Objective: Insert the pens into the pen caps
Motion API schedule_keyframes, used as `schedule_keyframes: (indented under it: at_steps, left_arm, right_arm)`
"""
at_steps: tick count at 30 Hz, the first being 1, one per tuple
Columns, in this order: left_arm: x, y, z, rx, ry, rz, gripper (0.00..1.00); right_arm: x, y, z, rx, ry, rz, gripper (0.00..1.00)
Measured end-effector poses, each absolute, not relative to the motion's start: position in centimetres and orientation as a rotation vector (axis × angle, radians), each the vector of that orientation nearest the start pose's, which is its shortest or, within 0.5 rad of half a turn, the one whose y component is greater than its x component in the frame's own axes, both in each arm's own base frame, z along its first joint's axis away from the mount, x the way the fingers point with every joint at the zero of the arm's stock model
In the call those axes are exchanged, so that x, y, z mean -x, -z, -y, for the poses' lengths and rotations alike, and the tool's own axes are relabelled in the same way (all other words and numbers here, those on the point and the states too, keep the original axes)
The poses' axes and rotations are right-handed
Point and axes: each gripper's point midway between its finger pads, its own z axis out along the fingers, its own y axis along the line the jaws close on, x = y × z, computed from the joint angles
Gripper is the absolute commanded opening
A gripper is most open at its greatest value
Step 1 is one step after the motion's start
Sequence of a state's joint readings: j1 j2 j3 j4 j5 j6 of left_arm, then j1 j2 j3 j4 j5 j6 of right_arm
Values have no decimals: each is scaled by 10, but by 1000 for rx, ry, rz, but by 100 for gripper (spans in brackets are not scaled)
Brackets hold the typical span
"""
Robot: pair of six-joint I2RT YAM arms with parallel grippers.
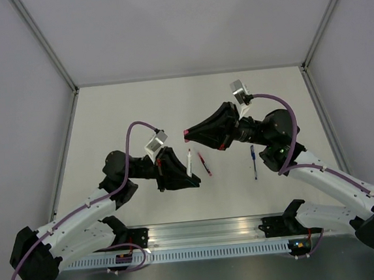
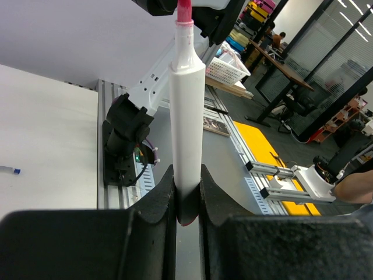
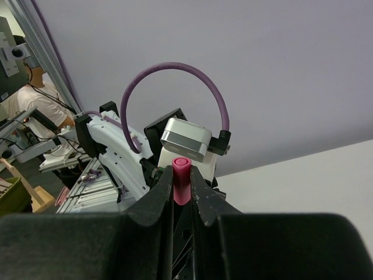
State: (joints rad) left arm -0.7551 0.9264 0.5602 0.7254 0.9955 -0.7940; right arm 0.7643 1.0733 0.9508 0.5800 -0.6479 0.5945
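Note:
My left gripper [image 1: 189,178] [image 2: 187,178] is shut on a whitish pen [image 1: 190,163] [image 2: 186,111], gripping its lower end. The pen's red tip [image 2: 184,13] points away from the gripper. My right gripper [image 1: 188,135] [image 3: 181,179] is shut on a short red pen cap [image 3: 181,182] [image 1: 186,135], which pokes out between its fingers. In the top view the cap hangs a little beyond the pen's tip, roughly in line with it and apart from it. On the table lie a red pen [image 1: 205,164] and a dark blue pen [image 1: 253,162] [image 2: 9,170].
A grey table [image 1: 138,111] with walls on three sides carries everything. An aluminium rail [image 1: 208,233] with both arm bases runs along the near edge. The left arm's camera and purple cable [image 3: 175,76] face the right wrist view.

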Motion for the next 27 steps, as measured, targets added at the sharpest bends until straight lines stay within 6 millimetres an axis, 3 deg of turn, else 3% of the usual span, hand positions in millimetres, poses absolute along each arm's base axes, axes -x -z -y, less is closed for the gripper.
schedule_keyframes:
  at_steps: [27]
  left_arm:
    - [-71,-329,291,-1010,1834,-1262,2]
  right_arm:
    - [-131,-434,-322,817,-1639,-1031,0]
